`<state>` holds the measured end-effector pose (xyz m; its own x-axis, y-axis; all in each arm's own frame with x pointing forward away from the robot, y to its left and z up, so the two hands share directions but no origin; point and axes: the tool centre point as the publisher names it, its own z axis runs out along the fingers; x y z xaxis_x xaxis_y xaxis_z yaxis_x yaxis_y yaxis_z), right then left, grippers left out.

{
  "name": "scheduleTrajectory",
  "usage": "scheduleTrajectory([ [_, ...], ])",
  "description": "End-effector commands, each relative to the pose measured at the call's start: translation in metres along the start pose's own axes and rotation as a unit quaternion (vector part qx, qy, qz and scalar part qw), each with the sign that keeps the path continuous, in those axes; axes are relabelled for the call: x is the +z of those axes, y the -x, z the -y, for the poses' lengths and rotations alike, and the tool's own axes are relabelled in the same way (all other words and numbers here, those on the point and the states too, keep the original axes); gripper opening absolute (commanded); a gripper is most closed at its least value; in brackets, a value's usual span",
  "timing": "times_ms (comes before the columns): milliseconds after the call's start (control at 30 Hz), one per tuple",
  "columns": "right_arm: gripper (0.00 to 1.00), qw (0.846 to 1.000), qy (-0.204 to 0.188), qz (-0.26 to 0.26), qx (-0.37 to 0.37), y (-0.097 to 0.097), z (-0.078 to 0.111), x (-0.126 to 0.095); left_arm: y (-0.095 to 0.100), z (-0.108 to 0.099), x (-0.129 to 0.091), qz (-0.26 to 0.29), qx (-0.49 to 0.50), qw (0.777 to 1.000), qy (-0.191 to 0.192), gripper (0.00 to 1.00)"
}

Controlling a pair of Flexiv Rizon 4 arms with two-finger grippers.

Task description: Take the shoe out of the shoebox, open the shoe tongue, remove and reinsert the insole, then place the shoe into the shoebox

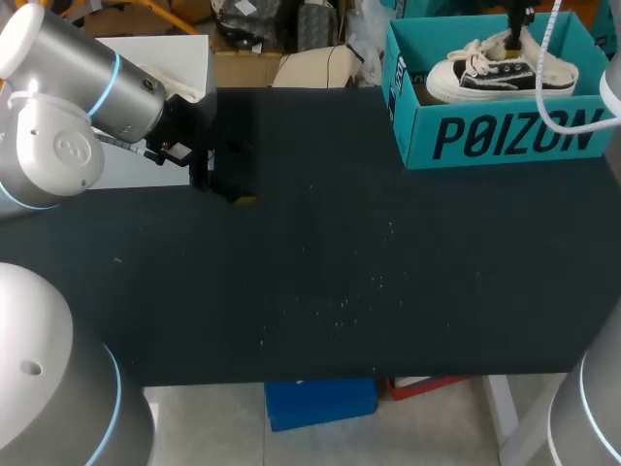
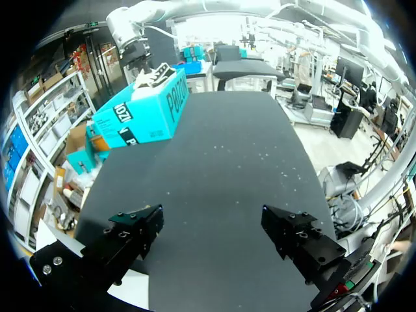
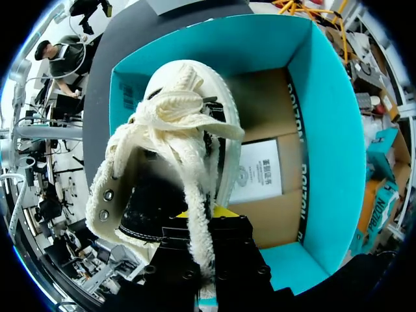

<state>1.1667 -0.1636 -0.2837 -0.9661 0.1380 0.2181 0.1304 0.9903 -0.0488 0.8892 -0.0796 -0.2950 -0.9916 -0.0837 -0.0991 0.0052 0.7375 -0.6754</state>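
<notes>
**While the shoe is held at the box, right arm is at its collar**

As the left arm waits at the far left edge of the table [image 1: 340, 272], the left gripper [image 2: 214, 227] is spread wide with nothing between its fingers, just bare table ahead of it. The middle of the table holds no task item.

The teal shoebox [image 1: 505, 136] stands at the far right corner, open, with no lid seen. Inside it the white shoe [image 1: 500, 76] is held up off the floor along the box, toe toward the left wall and laces loose. A white paper slip [image 3: 257, 172] lies flat on the box's brown floor beside the shoe.

The right gripper [image 3: 208, 218] is at the top of the box at mid-shoe, right at the shoe's collar. It is clamped on the shoe.

Judgement: this could be step one, taking the shoe out, or equally the final put-back; I cannot tell which.

Next move, if it is a put-back, needs a firm hold on the collar until the shoe is down. Then a release and a straight lift of the empty gripper clear of the box walls, watching for dangling laces snagging the fingers.
</notes>
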Motion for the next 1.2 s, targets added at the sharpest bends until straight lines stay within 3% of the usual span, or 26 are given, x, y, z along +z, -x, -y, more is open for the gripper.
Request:
scheduleTrajectory([
  [33,0.0,1.0,0.003,-0.03,-0.002,0.017,-0.002,0.014,-0.001,0.0,0.001,0.003,0.0,1.0,0.0,1.0],
  [600,0.0,0.997,0.002,-0.081,0.002,0.027,0.001,0.061,-0.001,0.0,0.001,0.003,0.0,1.0,0.0,1.0],
  [633,0.05,0.996,-0.002,-0.084,0.005,0.028,0.001,0.064,-0.001,0.0,0.001,0.003,0.0,1.0,0.0,1.0],
  [667,0.28,0.996,-0.004,-0.088,0.008,0.028,0.002,0.065,-0.001,0.0,0.001,0.003,0.0,1.0,0.0,1.0],
  [700,0.4,0.996,-0.003,-0.089,0.008,0.028,0.002,0.066,-0.001,0.0,0.001,0.003,0.0,1.0,0.0,1.0],
  [800,0.47,0.996,-0.002,-0.083,0.023,0.03,0.005,0.063,-0.001,0.0,0.001,0.003,0.0,1.0,0.0,1.0],
  [967,0.46,0.997,-0.006,-0.066,0.038,0.029,0.01,0.049,-0.001,0.0,0.001,0.003,0.0,1.0,0.0,1.0],
  [1033,0.42,0.997,-0.007,-0.056,0.044,0.028,0.011,0.04,-0.001,0.0,0.001,0.003,0.0,1.0,0.0,1.0],
  [1133,0.26,0.998,-0.012,-0.038,0.048,0.024,0.013,0.024,-0.001,0.0,0.001,0.003,0.0,1.0,0.0,1.0],
  [1200,0.25,0.998,-0.013,-0.025,0.054,0.021,0.015,0.01,-0.001,0.0,0.001,0.003,0.0,1.0,0.0,1.0],
])
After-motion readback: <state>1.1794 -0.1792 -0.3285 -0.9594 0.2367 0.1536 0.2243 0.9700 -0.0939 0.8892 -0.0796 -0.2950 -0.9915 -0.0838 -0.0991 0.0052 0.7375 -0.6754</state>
